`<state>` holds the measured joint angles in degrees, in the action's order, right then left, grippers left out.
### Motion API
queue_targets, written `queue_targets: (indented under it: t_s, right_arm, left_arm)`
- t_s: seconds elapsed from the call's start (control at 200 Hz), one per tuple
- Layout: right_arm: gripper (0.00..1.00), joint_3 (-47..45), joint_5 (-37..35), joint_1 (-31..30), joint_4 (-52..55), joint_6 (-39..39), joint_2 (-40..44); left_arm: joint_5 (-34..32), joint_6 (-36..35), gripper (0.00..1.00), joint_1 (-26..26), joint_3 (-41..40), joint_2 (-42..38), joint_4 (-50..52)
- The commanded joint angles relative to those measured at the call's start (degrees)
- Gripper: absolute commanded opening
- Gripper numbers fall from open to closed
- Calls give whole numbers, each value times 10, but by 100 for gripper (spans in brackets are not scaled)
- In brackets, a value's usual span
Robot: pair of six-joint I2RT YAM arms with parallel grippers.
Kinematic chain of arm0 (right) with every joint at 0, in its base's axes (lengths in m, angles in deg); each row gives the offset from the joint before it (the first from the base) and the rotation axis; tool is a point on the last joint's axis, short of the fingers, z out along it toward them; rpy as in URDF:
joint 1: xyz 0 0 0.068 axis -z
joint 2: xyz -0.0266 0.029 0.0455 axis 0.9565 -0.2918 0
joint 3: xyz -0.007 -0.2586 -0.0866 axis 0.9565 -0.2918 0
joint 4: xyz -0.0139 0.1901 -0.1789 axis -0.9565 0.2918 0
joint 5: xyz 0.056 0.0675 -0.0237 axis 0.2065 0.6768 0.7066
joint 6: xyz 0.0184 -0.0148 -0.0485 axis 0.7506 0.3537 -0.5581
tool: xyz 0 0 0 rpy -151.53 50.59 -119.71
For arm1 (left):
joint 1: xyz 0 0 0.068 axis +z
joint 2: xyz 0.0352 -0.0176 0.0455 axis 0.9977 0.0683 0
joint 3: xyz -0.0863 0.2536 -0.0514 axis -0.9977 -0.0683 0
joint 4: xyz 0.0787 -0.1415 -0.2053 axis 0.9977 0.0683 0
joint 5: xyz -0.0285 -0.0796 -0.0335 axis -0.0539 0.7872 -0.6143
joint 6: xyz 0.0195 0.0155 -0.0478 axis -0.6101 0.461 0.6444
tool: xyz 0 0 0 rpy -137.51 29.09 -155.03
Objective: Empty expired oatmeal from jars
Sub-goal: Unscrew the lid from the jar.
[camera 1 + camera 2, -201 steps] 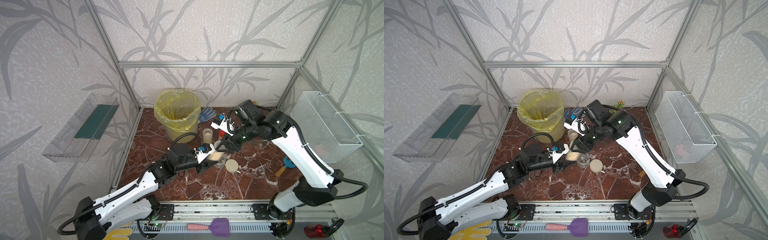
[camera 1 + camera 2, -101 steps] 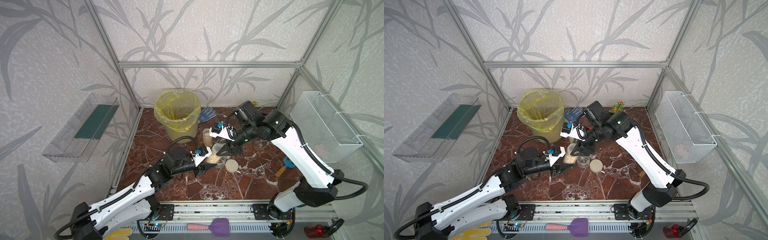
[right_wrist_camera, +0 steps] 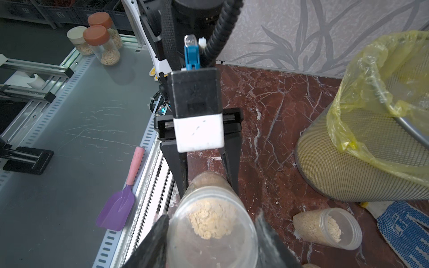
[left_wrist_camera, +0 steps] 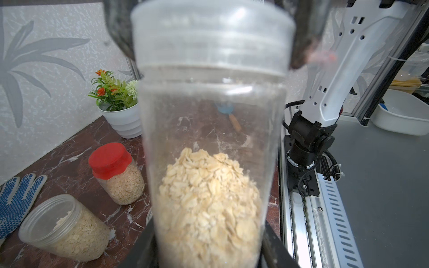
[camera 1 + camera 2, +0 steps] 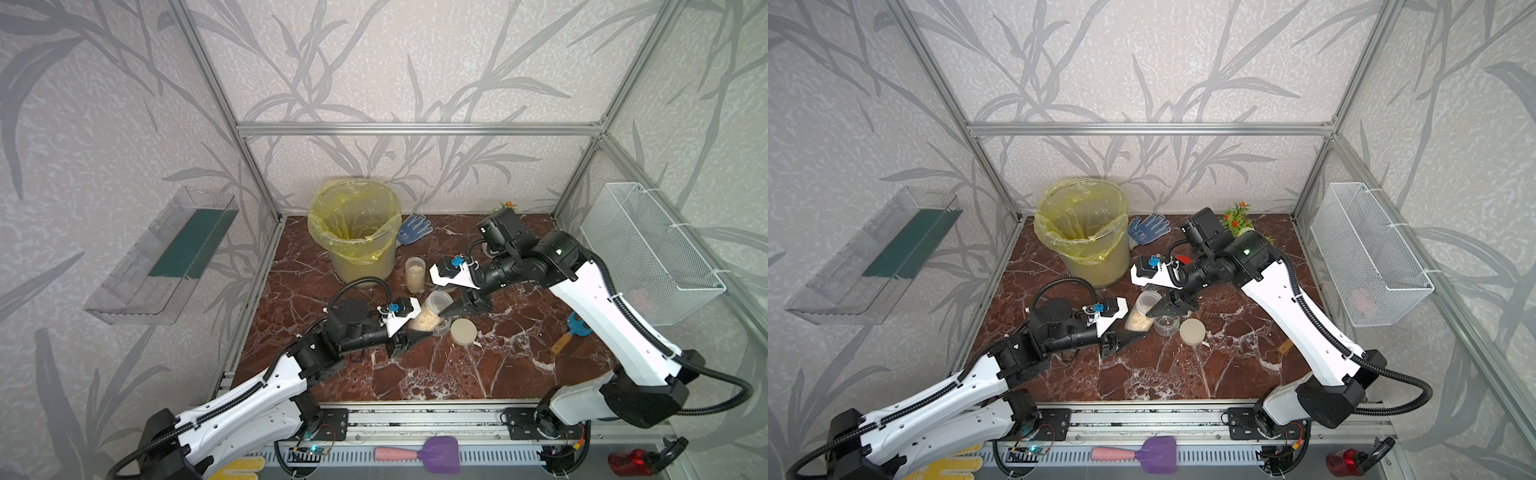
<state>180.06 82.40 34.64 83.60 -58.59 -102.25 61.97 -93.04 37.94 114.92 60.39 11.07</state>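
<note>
Your left gripper (image 5: 409, 334) was clamped tight on the bottom end of the slim jar (image 5: 430, 313), near the middle of the marble table (image 5: 415, 374). The jar was tilted, with its top leaning toward 1 o'clock. Your right gripper (image 5: 446, 311) reached in from 2 o'clock. Its jaws stood partway apart, pressed on either side of that jar's clear lid (image 4: 209, 34), which was on. The oatmeal (image 4: 209, 197) lay heaped in the jar's lower half, at the left gripper's end, and the upper half was bare.

A second slim jar (image 5: 414, 274) with oatmeal stood upright at 12 o'clock of the held one, just beside the bucket with the yellow liner (image 5: 353, 232). That bucket sat at 11 o'clock on the table. The squat jar (image 5: 1167, 324) stood open just at 4 o'clock of the held jar, and its beige lid (image 5: 463, 331) lay flat beside it. The red-capped jar (image 4: 116, 171) stood near the white flower pot (image 4: 123, 123), toward 1 o'clock.
</note>
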Motion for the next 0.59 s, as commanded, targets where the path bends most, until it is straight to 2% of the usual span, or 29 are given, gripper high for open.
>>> queue_targets:
  t_s: [0.0,0.265,0.415,0.495,0.54,0.59]
  right_arm:
    - [0,27,77,37,40,-101,11]
    - [0,41,99,54,75,-88,-2]
    - [0,44,105,61,67,-21,-6]
    - [0,37,128,62,87,-54,0]
    - [0,19,136,63,89,-88,18]
    - [0,-8,125,62,60,-90,42]
  left_arm:
    - [-23,29,0,12,-1,-7,47]
    - [-71,14,0,18,3,-2,66]
    - [-98,4,0,23,10,10,71]
    - [-100,-1,0,29,8,10,69]
    - [-80,1,0,37,10,9,71]
    - [-58,7,0,46,12,9,70]
